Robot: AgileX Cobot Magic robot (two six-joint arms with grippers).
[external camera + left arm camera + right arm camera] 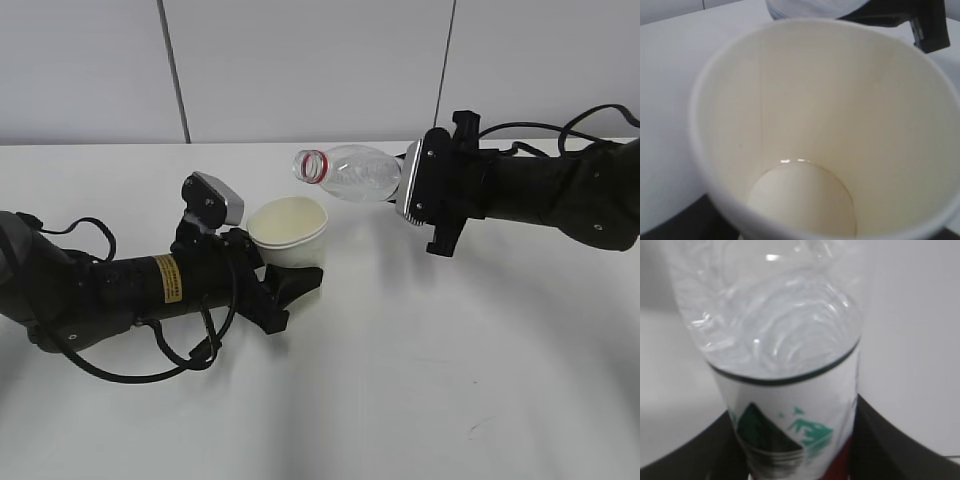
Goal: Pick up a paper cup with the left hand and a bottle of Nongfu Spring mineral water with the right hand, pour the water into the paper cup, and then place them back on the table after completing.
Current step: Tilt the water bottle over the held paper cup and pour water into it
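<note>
Now table [450,400] white, bare around arms. Right hand [425,195] clamps bottle [350,172] by labelled base; long axis near horizontal, open red-ringed mouth pointing left, above and just right of cup [288,232]. Left hand [285,285] grips cup, upright with slight tilt, held just off table. Mouth not yet over cup rim: judged next, shift bottle left and tip lower. Nothing between them. Water [802,200] shallow in cup bottom; little visible in bottle.

Matt paper cup [288,234], glossy clear plastic bottle [355,173]
</note>
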